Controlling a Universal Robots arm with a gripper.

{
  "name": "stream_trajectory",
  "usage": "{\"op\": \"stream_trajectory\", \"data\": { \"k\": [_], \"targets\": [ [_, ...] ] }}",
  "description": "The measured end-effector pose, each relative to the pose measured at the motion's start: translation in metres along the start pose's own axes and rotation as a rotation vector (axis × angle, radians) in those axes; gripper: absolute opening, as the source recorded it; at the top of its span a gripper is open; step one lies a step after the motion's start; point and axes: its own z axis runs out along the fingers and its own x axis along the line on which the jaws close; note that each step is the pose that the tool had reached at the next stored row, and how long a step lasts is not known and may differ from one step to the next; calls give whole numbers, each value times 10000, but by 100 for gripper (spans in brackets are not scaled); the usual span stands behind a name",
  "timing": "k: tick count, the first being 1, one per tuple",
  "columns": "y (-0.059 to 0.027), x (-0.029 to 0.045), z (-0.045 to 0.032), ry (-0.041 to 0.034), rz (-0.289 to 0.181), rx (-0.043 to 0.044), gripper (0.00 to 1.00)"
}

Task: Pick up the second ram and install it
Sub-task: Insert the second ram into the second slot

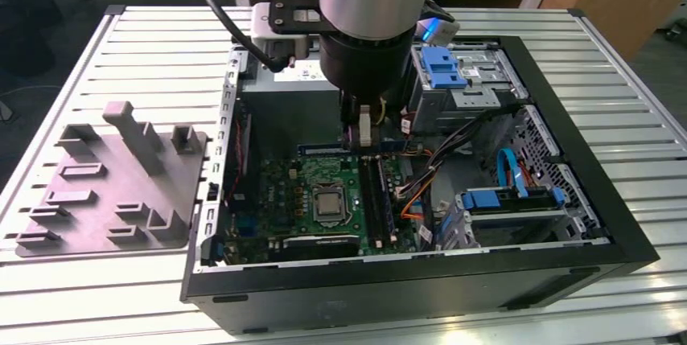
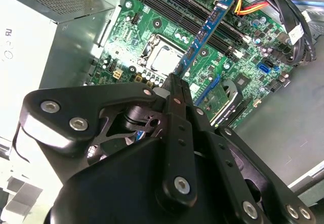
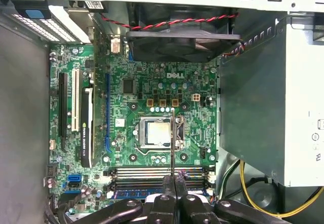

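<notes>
The end effector point(image 1: 363, 145) hung inside the open computer case point(image 1: 429, 277), which stood on the counter point(image 1: 129, 39). Its fingers were pressed together on the memory stick point(image 1: 320, 150) and pinched it about at its middle, because the exterior view showed a part of the stick on each side of them. So the stick was lying nowhere. It was in the air, directly under the end effector and above the motherboard point(image 1: 306, 180).

In the first wrist view the stick point(image 3: 172, 143) appeared as a thin line, seen from its edge. It ran out from the fingertips over the processor point(image 3: 155, 133). The memory slots point(image 3: 152, 176) ran across this line, not along it. The second wrist view agreed with this: the bluish stick point(image 2: 205, 36) crossed the dark slots point(image 2: 174, 1).

I judge therefore that the long axis of the stick stood roughly at a right angle to the slots. The slots themselves seemed to lie close under the end effector.
</notes>
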Motion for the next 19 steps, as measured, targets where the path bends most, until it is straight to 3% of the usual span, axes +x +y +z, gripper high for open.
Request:
{"op": "stream_trajectory", "data": {
  "k": [8, 19],
  "targets": [
    [0, 0, 2, -1, 122, 9, 11],
    [0, 2, 22, -14, 2075, 162, 11]
  ]
}}
